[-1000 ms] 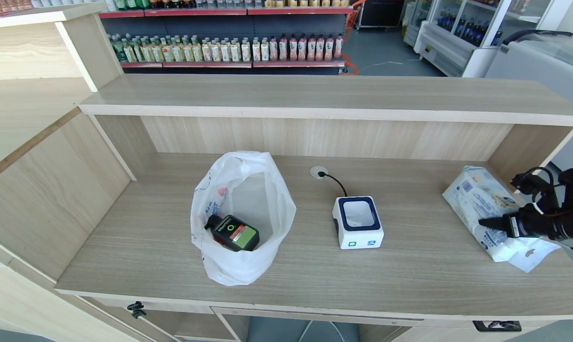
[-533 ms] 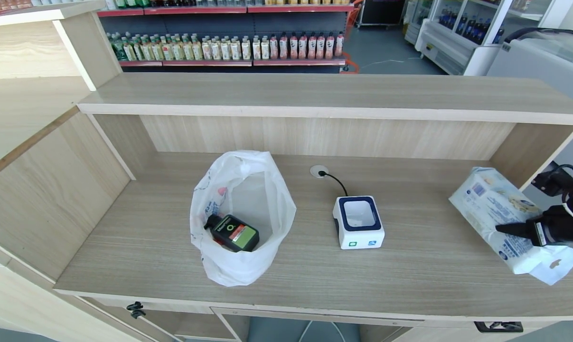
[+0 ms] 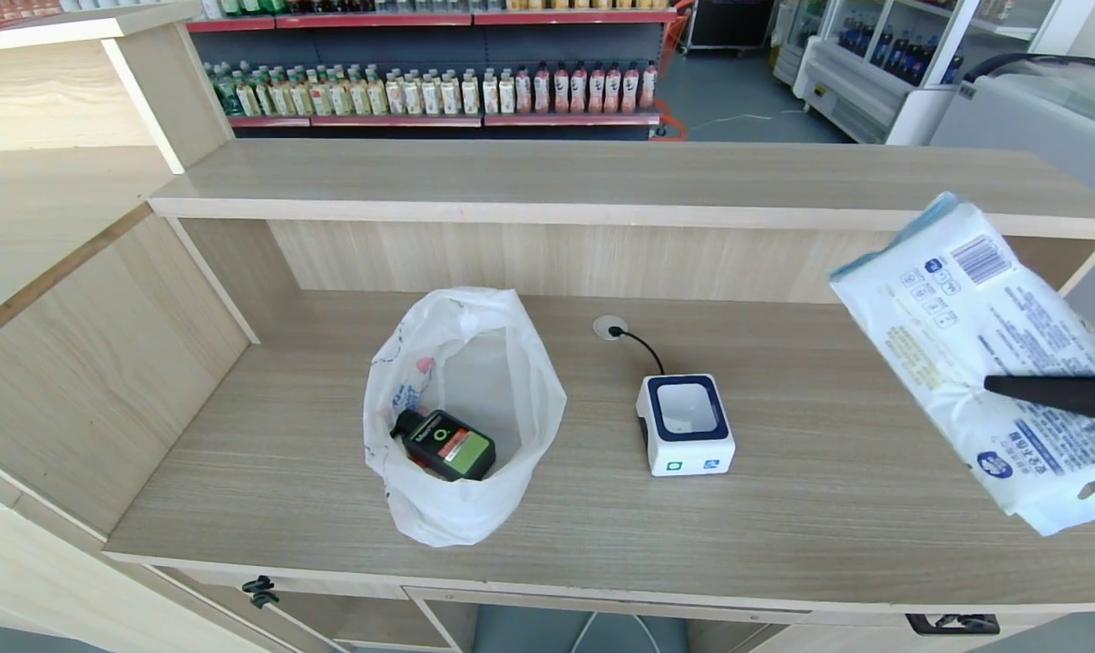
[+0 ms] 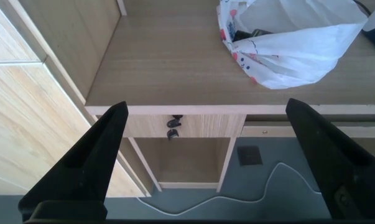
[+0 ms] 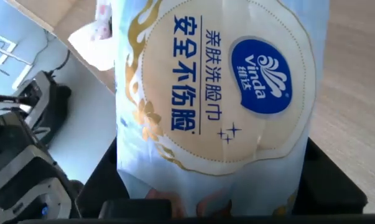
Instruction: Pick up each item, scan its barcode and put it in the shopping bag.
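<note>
Supermarket checkout, with shelves of bottled drinks (image 3: 420, 91) behind a light wooden counter (image 3: 783, 517).

- **Shopping bag** (image 3: 502, 390): white plastic, standing open on the counter to the left of the scanner (image 3: 685, 424).
- **Tissue pack** (image 3: 982, 336): held in the air well to the right of the scanner, tilted, with a barcode at its upper end facing the head camera.
- **Right end effector** (image 5: 212, 180): fingers clamped on opposite sides of the tissue pack.
- **Left end effector** (image 4: 207, 109): fingers spread wide, holding nothing, off the counter's front edge on the bag's side of the scanner.
- **Scanner**: white box with a dark-framed window facing up. Its black cable (image 3: 638, 345) runs to a grommet behind it.
- **Dark bottle** (image 3: 445, 443): lying inside the bag, left of the scanner.
</note>
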